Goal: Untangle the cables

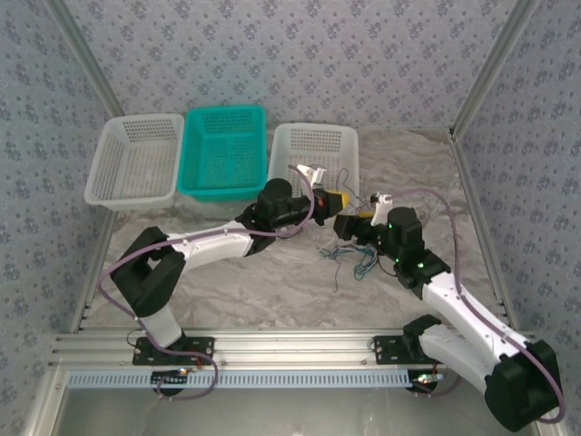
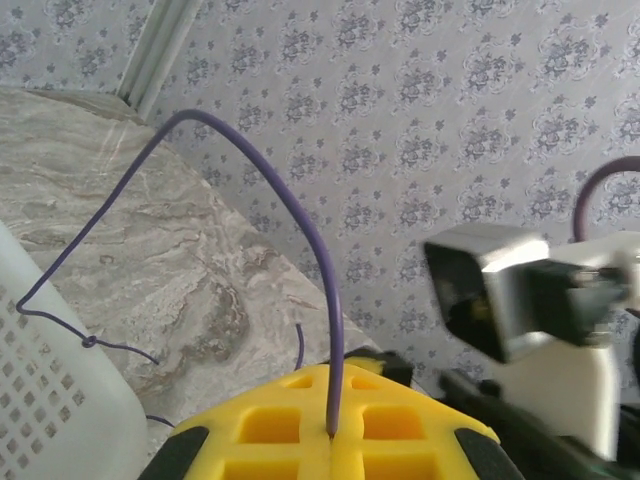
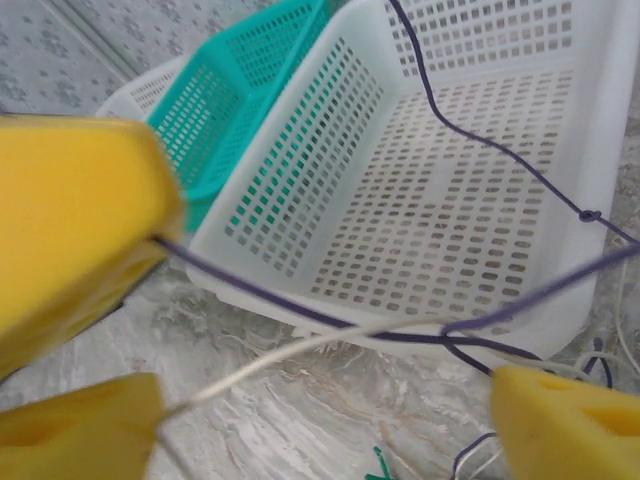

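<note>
The cables lie in a loose tangle [image 1: 349,259] of dark, green and pale strands on the marble table, between the two arms. My left gripper [image 1: 337,201] is shut on a purple cable [image 2: 300,215] pinched between its yellow pads [image 2: 331,432]; the strand arcs up and away, with a small knot [image 2: 89,341] further along. My right gripper [image 3: 325,425] stands open just beside the left one. A cream cable [image 3: 300,350] and the purple cable [image 3: 330,320] cross in the gap between its jaws. The cream strand touches its left finger [image 3: 85,430].
Three perforated baskets stand in a row at the back: white [image 1: 136,159], teal [image 1: 222,150] and white [image 1: 318,150]. The last one [image 3: 450,200] is directly behind the grippers. Patterned walls close in the table at the back and sides.
</note>
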Action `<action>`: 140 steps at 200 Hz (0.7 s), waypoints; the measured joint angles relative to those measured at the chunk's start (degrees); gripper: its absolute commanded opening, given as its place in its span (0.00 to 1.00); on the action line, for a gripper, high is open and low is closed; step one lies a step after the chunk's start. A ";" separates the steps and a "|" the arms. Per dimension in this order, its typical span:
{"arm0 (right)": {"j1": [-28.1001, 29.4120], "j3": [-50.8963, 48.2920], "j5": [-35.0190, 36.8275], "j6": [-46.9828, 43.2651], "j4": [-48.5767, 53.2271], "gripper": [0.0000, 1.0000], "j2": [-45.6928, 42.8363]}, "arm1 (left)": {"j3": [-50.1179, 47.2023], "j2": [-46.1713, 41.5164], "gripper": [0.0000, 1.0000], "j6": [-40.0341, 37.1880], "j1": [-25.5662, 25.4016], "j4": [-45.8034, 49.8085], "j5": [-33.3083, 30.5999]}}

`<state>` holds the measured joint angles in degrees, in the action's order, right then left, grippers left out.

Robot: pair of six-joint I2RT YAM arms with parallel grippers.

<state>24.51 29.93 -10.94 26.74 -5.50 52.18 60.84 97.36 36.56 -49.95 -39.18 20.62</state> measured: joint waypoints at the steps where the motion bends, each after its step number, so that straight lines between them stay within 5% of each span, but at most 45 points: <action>1: 0.00 0.02 0.00 0.09 -0.07 0.57 0.13 | 0.02 -0.02 0.00 0.02 0.00 0.00 0.04; 13: 0.00 0.35 0.17 -0.20 -0.52 0.38 2.29 | 0.35 -0.22 0.00 0.17 -0.09 0.02 0.48; 26: 0.02 0.37 1.22 -0.07 -0.46 0.00 3.34 | 0.42 -0.68 0.00 0.15 -0.09 0.11 0.63; 79: -4.59 -0.85 18.34 12.66 11.63 0.00 2.25 | 1.14 -5.40 0.00 -1.49 -0.07 4.87 0.57; 140: -15.45 -9.79 22.38 25.68 21.09 0.00 1.29 | 11.58 -11.08 0.00 -6.80 2.16 16.87 0.68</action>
<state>9.06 20.14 11.44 52.42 15.59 53.47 72.42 86.28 29.76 -47.79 -22.31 21.30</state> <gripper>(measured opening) 0.064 0.042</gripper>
